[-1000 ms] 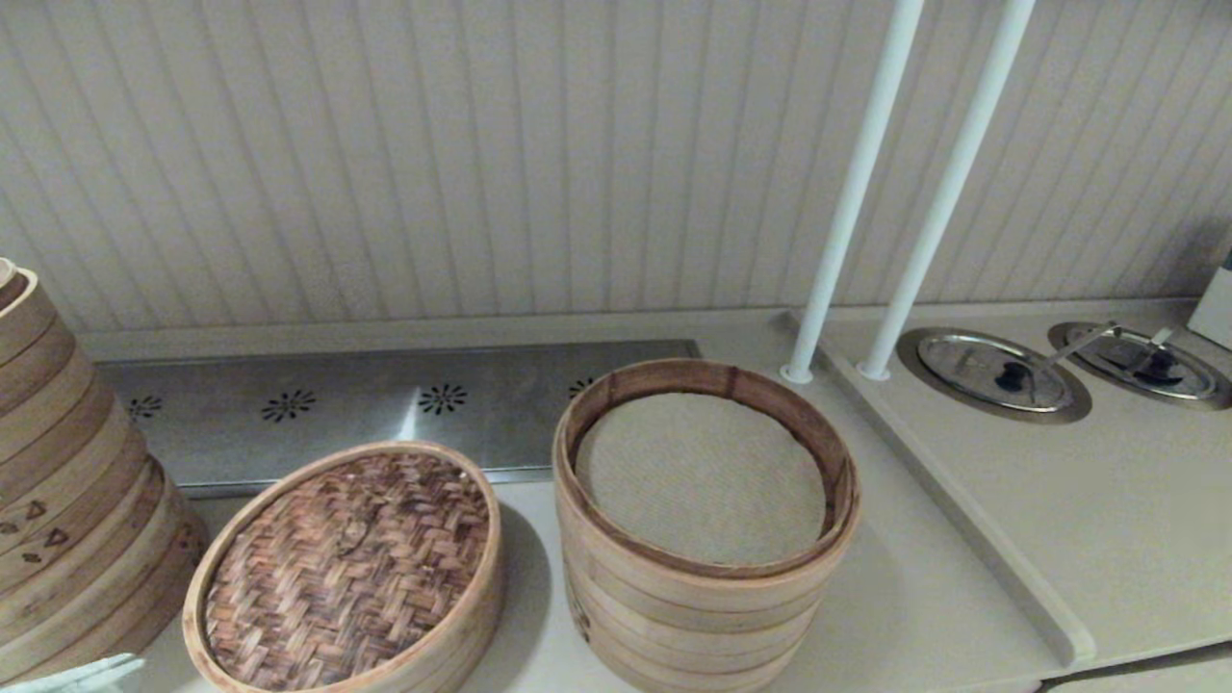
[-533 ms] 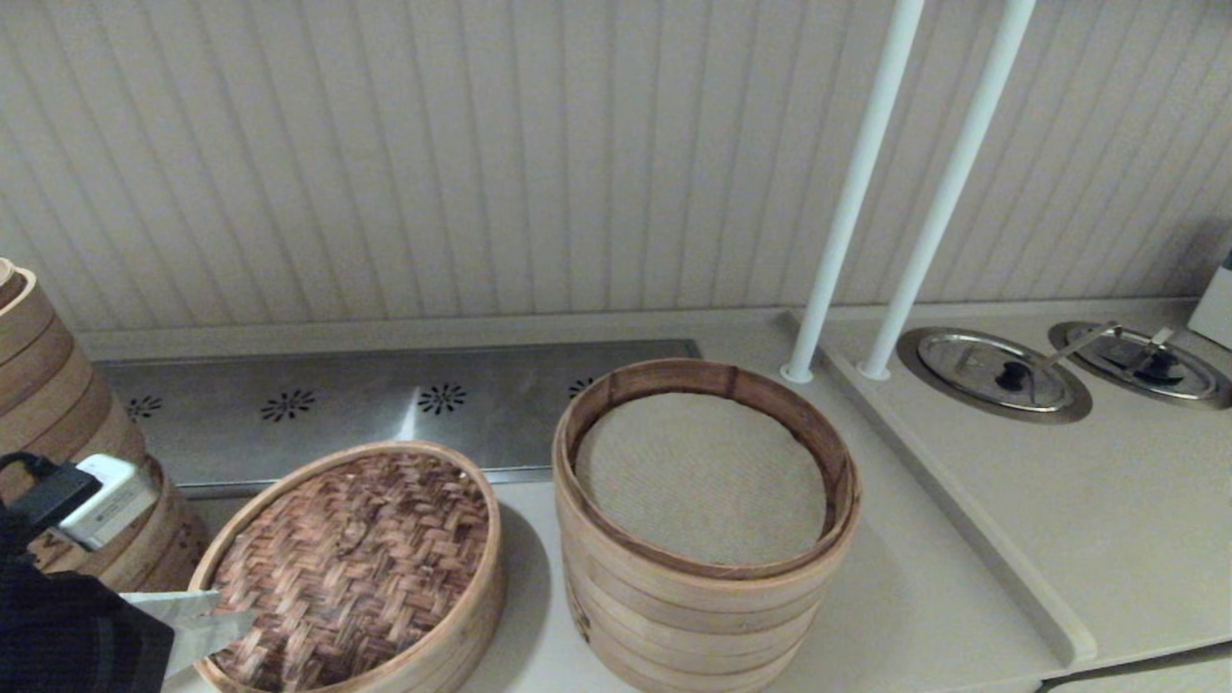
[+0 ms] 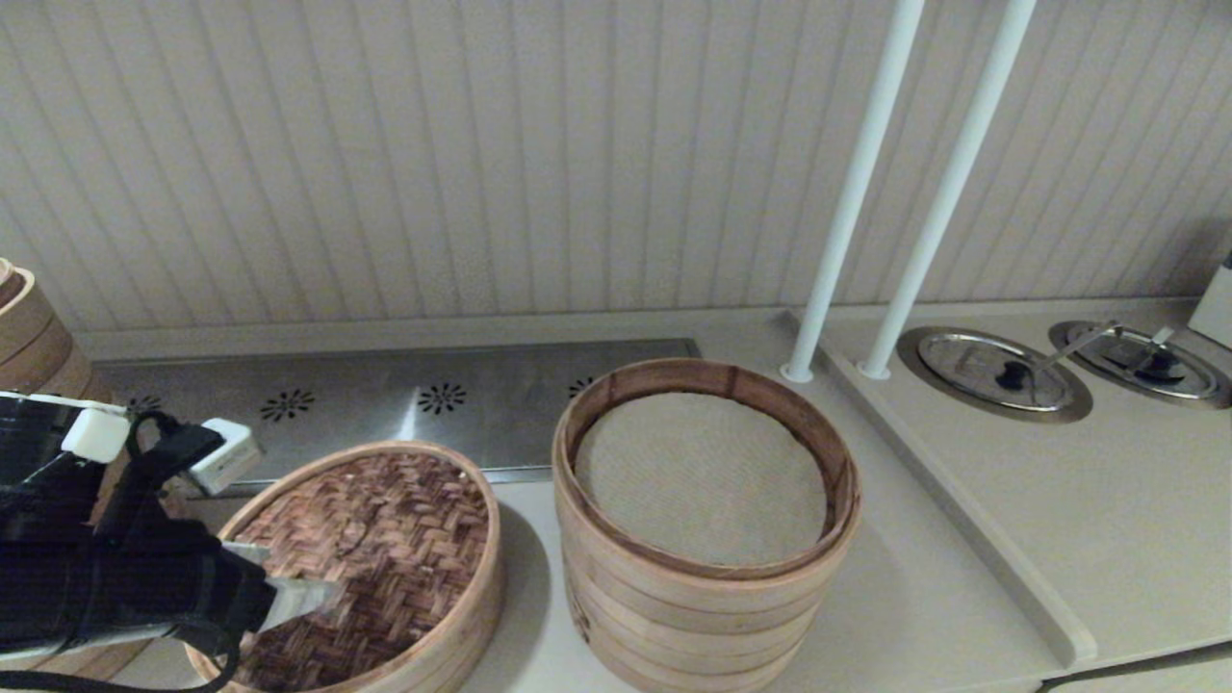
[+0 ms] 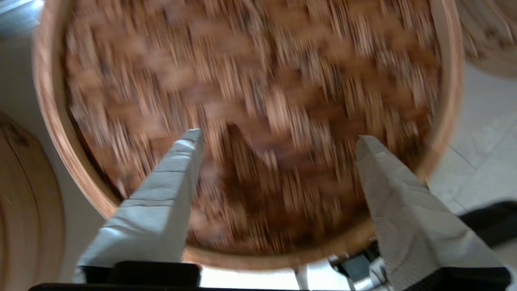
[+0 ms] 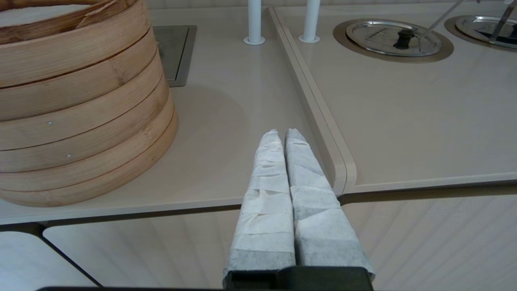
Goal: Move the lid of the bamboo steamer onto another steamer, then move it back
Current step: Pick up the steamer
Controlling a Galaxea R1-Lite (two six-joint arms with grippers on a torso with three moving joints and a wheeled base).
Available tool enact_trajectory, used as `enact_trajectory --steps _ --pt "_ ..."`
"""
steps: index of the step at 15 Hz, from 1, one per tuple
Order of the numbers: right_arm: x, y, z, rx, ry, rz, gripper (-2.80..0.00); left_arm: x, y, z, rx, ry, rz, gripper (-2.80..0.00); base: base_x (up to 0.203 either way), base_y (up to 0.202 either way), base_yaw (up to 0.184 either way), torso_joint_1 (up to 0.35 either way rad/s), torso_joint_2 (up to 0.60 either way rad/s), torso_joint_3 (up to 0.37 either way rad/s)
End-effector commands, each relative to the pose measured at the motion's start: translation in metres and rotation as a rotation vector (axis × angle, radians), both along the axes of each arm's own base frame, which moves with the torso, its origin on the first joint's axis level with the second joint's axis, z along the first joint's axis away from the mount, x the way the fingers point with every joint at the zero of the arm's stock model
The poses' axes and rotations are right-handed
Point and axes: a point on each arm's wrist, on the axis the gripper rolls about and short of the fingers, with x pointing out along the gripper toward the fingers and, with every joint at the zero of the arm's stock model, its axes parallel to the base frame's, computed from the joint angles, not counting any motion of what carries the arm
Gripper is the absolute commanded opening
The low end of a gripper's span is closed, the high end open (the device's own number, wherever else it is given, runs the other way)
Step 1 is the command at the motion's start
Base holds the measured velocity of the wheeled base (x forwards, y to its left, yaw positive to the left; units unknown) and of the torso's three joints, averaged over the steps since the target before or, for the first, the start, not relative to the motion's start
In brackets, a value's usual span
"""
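Brown herringbone weave fills the lid [image 3: 358, 563], which sits on a low steamer [image 3: 452, 647] at the front left of the beige surface [image 3: 924, 616]. The left pincer [image 3: 308, 592] hovers over the near-left part of the lid, its two white-wrapped fingers [image 4: 161, 202] spread wide apart and gripping nothing; in the left wrist view both tips stand over the weave, inside the pale rim [image 4: 52, 133]. That view is blurred, so I cannot tell whether the tips touch the weave.

Just right of the lid, close beside it with a narrow gap between them, stands a taller stack of bamboo tiers [image 3: 703, 616] with an open top lined in white cloth [image 3: 701, 476]. Going by what shows here, this is the only uncovered steamer in view. A third, large stack [image 3: 34, 327] stands at the far left, mostly hidden behind the left arm.

Behind the steamers a steel panel [image 3: 385, 399] with flower-shaped holes lies against the ribbed wall. Two white poles [image 3: 847, 212] rise from the surface right of it. Further right, on a slightly raised section, two round steel lids [image 3: 996, 371] are set into it.

The right pincer [image 5: 282, 135] is out of the head view; in its own wrist view it hangs low at the front edge of the surface, right of the tall stack, fingers pressed together and empty.
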Motion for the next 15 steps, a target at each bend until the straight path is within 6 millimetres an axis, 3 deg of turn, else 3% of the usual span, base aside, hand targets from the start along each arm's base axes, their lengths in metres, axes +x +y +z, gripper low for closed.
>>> enact_trajectory --steps 1,8,15 --pt "0.000 0.000 -0.001 0.000 0.005 0.000 -2.80 0.018 -0.003 -0.007 0.014 0.034 0.009 0.00 0.000 0.000 0.000 0.000 0.00 0.000" --pt "0.000 0.000 -0.001 0.000 0.005 0.000 -2.80 0.048 -0.031 -0.019 0.027 0.039 0.038 0.00 0.000 0.000 0.000 0.000 0.00 0.000" --pt "0.000 0.000 -0.001 0.000 0.004 0.000 -2.80 0.051 -0.033 -0.028 0.041 0.049 0.067 0.00 0.000 0.000 0.000 0.000 0.00 0.000"
